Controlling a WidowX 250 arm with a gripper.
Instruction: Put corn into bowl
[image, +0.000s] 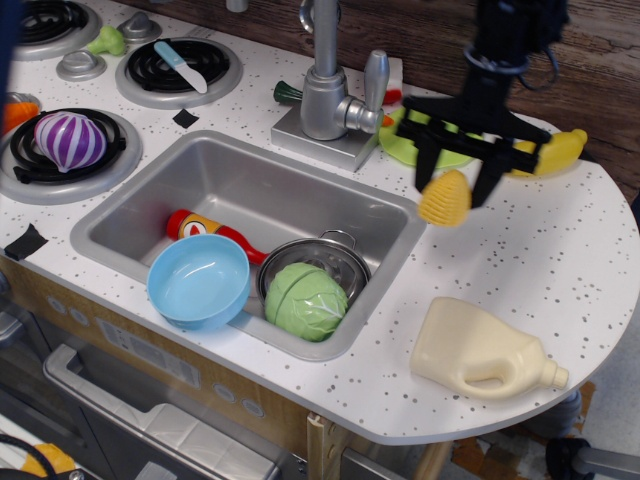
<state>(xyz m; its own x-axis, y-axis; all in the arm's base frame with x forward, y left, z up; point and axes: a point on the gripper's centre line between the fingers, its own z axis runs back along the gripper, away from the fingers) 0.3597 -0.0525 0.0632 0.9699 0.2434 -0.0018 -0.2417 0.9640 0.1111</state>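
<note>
The yellow ridged corn (445, 198) hangs between my black gripper's fingers, lifted off the counter near the sink's right rim. My gripper (452, 180) is shut on the corn, arm coming down from the top right. The light blue bowl (199, 281) sits empty in the front left of the sink (240, 190), well left of and below the corn.
A green cabbage (306, 300) sits in a steel bowl (330, 258) beside the blue bowl. A red bottle (205, 229) lies in the sink. A cream jug (480, 350) lies on the counter at right. A faucet (328, 90), green plate (415, 140) and smooth yellow toy (560, 150) are behind.
</note>
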